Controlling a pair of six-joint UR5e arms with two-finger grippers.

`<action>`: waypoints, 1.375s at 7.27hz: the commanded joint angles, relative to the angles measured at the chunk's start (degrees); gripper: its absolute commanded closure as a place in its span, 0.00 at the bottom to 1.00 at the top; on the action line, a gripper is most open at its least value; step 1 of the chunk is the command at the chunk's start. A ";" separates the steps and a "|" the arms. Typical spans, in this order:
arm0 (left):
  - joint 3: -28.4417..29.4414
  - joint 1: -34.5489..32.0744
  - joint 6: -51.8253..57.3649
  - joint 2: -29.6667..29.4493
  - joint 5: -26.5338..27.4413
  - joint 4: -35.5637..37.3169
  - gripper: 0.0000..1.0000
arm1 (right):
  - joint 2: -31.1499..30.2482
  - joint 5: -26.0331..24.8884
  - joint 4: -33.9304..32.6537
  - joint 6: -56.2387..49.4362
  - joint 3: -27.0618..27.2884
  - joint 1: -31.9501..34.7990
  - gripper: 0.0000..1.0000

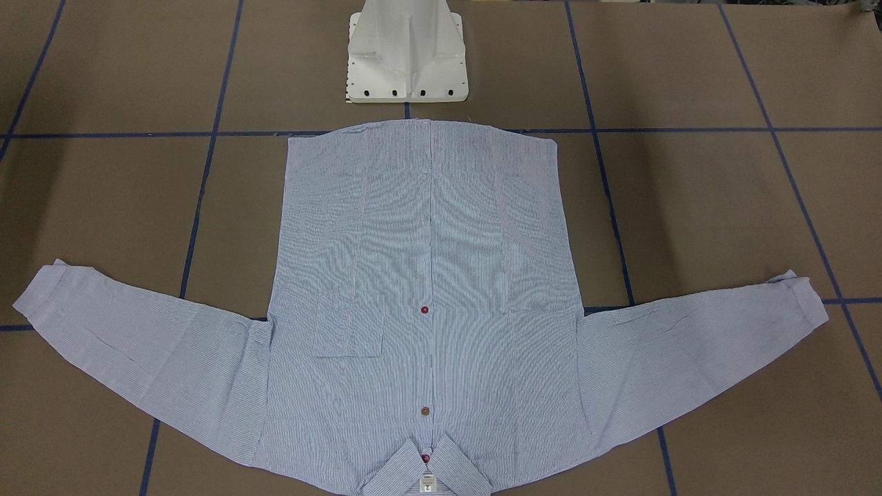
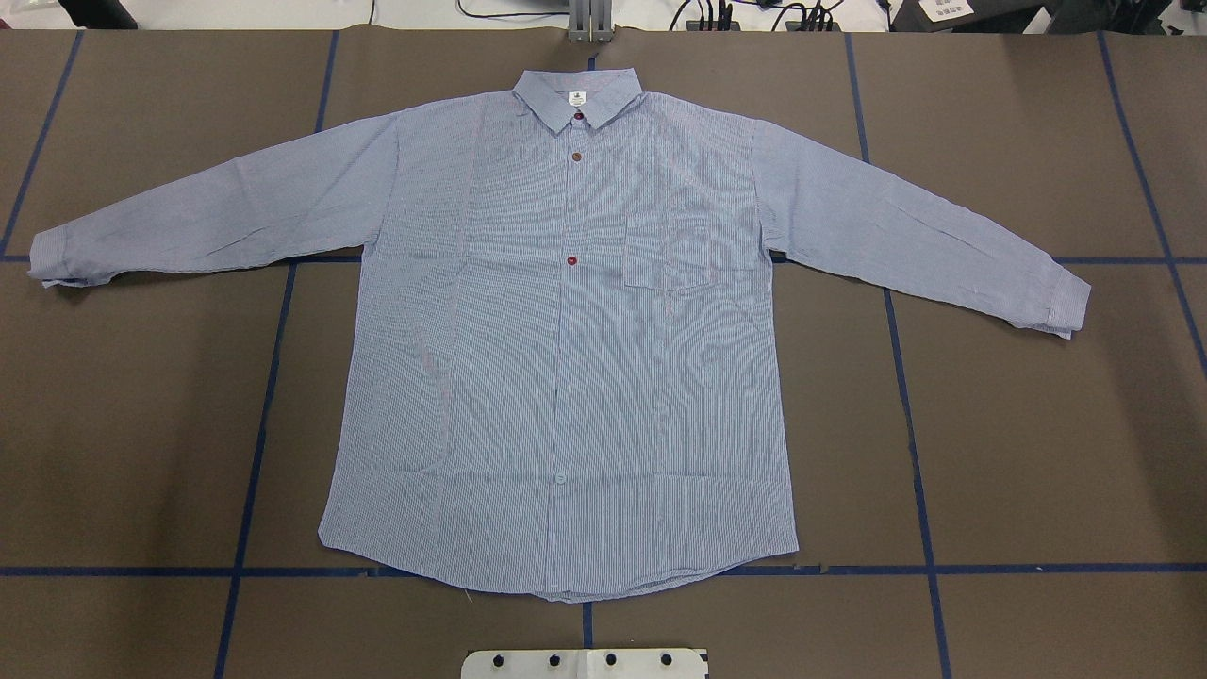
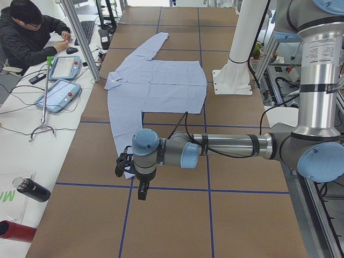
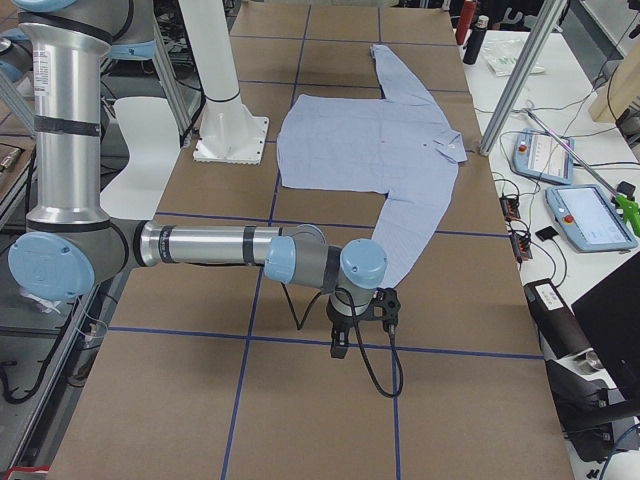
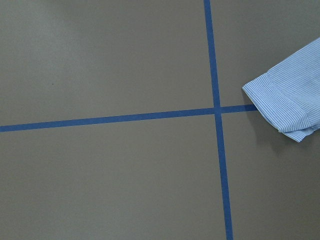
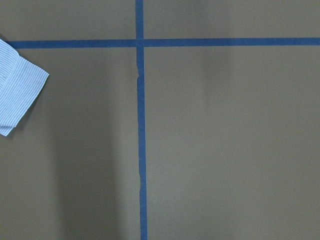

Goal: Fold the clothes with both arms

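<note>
Limp, light shirt (image 2: 566, 330) will drape; pinch cuffs (image 2: 57, 259) either side of its collar (image 2: 577, 94). Cannot tell how open the left end effector (image 3: 122, 164) or right end effector (image 4: 385, 305) is

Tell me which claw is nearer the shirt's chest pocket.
Right. The right claw hangs beyond the right cuff, on the pocket side; the left claw hangs beyond the opposite left cuff.

Shirt flat, front up, buttoned; both arms out past the cuffs.
Lt-blue fine-striped shirt (image 2: 566, 330) fills centre of overhead view: collar (image 2: 577, 94) top, chest pocket (image 2: 665, 253) right of centre, sleeves spread left & right. Left arm (image 3: 226, 146) and right arm (image 4: 210, 245) sit in lower-centre of the side views, forearms level.
</note>
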 commanded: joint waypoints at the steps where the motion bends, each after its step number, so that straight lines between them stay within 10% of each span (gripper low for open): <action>1: -0.03 0.00 0.00 -0.04 -0.08 0.00 0.01 | 0.41 0.15 0.01 0.10 0.14 0.00 0.00; 7: -1.87 0.00 -0.17 -1.09 -1.30 -7.12 0.01 | 1.55 1.63 2.03 0.37 4.43 -3.06 0.00; 10: 1.62 0.09 0.18 -1.98 -11.76 -12.61 0.01 | 1.11 1.39 11.15 0.28 2.43 -10.24 0.00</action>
